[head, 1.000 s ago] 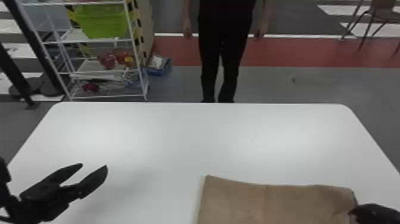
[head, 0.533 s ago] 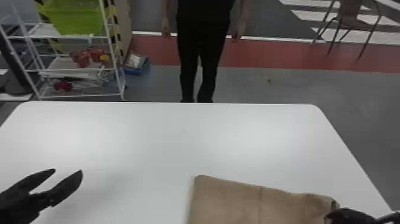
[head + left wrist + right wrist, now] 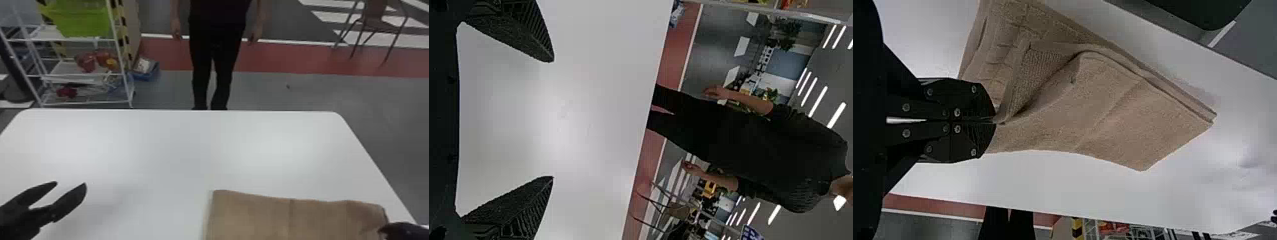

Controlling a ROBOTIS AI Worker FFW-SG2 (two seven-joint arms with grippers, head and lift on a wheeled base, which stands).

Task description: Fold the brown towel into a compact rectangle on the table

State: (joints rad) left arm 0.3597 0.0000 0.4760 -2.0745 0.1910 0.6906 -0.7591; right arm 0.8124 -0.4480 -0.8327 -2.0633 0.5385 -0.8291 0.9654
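Black left fingers [image 3: 70, 183] sit wide open over the white worktop [image 3: 172, 143]. Well to their right lies the brown towel [image 3: 287, 220], its far edge running sideways. The right fingers [image 3: 995, 121], much nearer, pinch its right end, so the next fold should go left.

I count one towel [image 3: 255, 217] on the table [image 3: 178, 159], two grippers [image 3: 71, 183] over it; past it, one rack [image 3: 86, 103], one blue box [image 3: 146, 77], one chair [image 3: 374, 21].
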